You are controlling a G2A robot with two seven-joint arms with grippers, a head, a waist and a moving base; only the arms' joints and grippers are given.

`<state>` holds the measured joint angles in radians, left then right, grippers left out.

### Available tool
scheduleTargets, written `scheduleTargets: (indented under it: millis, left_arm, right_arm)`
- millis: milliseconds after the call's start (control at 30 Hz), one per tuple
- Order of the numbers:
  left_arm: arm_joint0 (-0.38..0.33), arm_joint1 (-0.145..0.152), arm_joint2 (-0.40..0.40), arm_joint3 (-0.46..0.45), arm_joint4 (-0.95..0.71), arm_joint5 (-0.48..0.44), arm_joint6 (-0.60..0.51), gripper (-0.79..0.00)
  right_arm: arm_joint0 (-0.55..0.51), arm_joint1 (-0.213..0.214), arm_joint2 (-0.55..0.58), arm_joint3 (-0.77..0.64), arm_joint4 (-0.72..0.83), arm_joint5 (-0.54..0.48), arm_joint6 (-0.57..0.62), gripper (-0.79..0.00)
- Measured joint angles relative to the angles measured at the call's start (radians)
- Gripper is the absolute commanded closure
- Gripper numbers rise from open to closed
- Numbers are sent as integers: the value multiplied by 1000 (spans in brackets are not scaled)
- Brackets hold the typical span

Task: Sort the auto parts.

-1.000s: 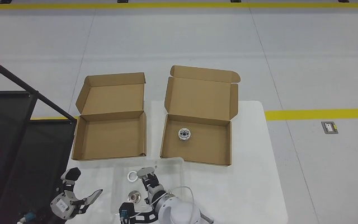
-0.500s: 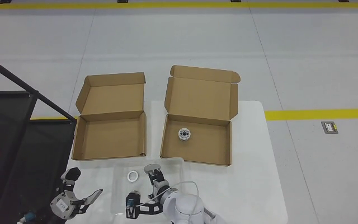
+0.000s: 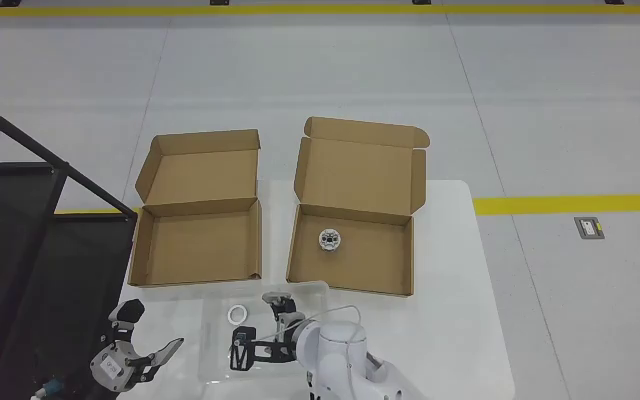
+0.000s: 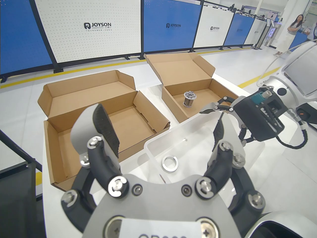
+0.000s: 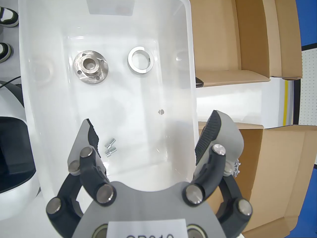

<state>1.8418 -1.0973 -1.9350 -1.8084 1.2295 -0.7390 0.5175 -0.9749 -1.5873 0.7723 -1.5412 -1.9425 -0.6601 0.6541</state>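
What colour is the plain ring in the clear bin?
Bright silver; the ring shows best in the right wrist view.

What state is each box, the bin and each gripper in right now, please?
Left box: lid open, empty.
Right box: lid open, one toothed part inside.
Bin: uncovered, holds flange, ring, two pins.
Left gripper: open, empty.
Right gripper: open, empty.
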Motion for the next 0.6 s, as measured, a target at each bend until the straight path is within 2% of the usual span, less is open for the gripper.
scheduleTargets:
  millis: [133,500,600]
  left_arm:
    - [0,0,0,0,0,0,0,-785]
    - [0,0,0,0,0,0,0,-785]
    - [0,0,0,0,0,0,0,-785]
  right_arm:
    - [-12,-3,22,-9,35,54,30,-785]
    - [-21,-1,13,-2,14,53,22,-785]
    - [-32,-6,1,-4,2,80,80,-785]
